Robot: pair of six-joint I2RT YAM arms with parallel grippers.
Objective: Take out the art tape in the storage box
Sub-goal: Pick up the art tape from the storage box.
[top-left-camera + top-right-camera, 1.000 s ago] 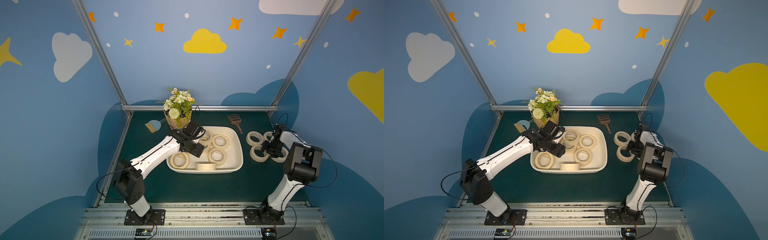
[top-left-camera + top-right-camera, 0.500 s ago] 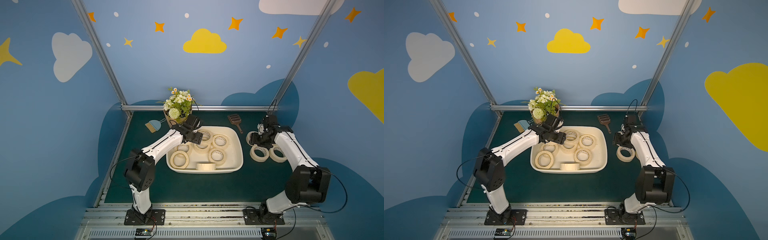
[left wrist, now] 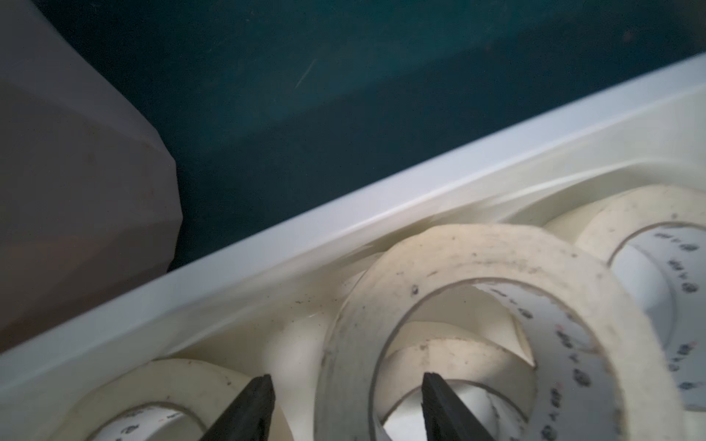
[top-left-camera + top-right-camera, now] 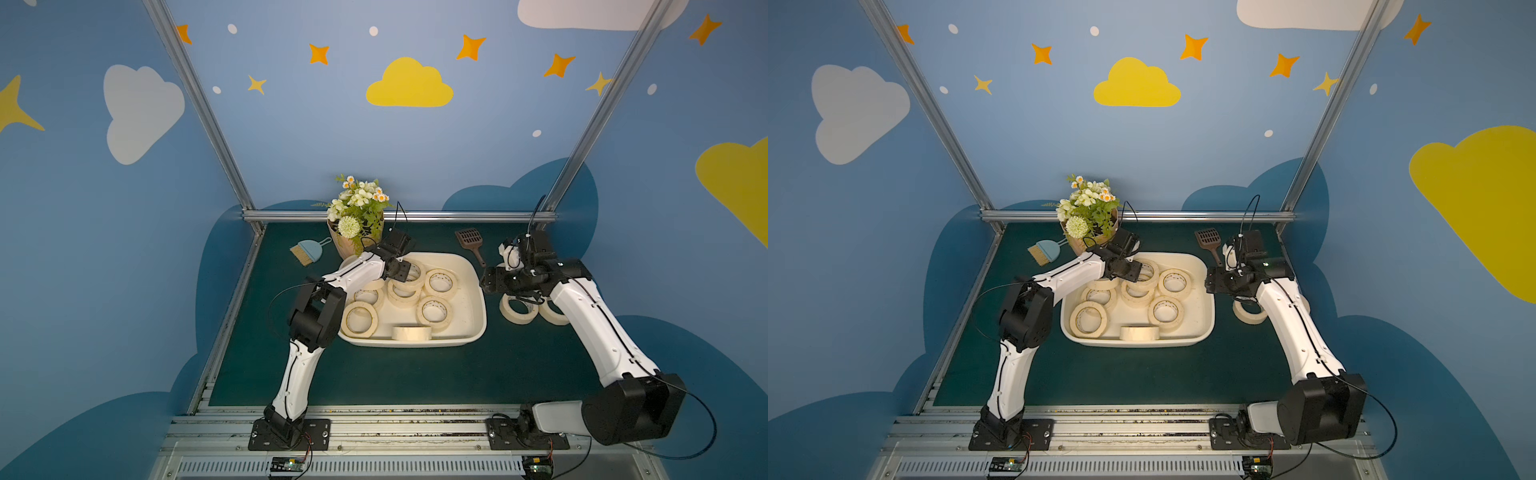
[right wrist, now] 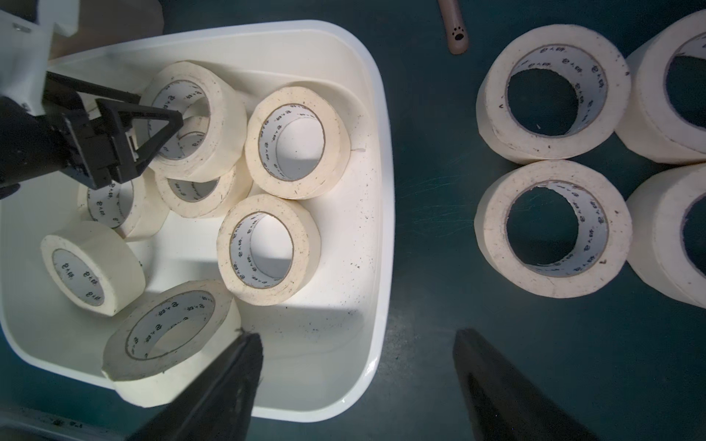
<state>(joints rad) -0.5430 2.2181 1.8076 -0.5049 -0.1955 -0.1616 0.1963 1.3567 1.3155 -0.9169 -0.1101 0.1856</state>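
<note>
Both top views show the box (image 4: 467, 320) in the middle of the frame on the green mat (image 4: 415, 374), with loose rolls (image 4: 440, 281) inside it. The pot (image 4: 345, 245) of flowers stands just beside the box's upper left corner. A blue brush (image 4: 307, 251) lies to the left of the pot, well apart from the box. A brown scoop (image 4: 469, 241) lies above the box's upper right corner, and its handle points down toward the rolls outside (image 5: 554, 233). Those four lie flat on the mat to the right of the box, packed close together with their cores pointing straight up. The right arm crosses over them in both top views and hides some of them.

The left arm reaches in over the box's left side and covers the rolls under it. Most rolls in the box lie flat or nearly flat with cores up, some overlapping. One edge roll (image 4: 411, 332) stands on its rim against the lower wall, with its axis about level.

The left gripper (image 3: 347, 382) is partly open at the box's upper wall. It straddles the wall of a tilted roll (image 3: 477, 259), one finger inside the core and one outside. A gap shows on each side, so nothing is clamped. That roll leans on its neighbours, and its core faces up and slantwise.

The right gripper (image 5: 357, 340) hangs wide open and empty over the box's right rim, between the box and the outside rolls.
</note>
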